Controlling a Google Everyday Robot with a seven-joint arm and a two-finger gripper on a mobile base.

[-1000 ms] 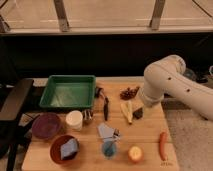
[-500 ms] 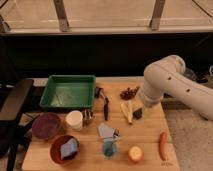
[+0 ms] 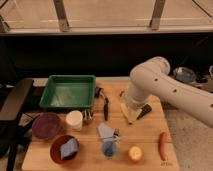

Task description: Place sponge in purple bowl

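The sponge (image 3: 69,148) is light blue, lying in an orange-red bowl (image 3: 53,144) beside the dark purple bowl (image 3: 36,126). The tray (image 3: 67,78) is green, the cup (image 3: 74,120) white, and the wooden table (image 3: 147,142) pale tan. The dark gripper (image 3: 141,111) hangs under the white arm (image 3: 160,85), just over a yellow piece (image 3: 128,115).

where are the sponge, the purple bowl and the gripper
sponge (image 3: 69,148): camera view, middle of its blue top
purple bowl (image 3: 46,125): camera view, bare inside of the bowl
gripper (image 3: 137,113): camera view, its tip, low above the wooden board (image 3: 150,146)
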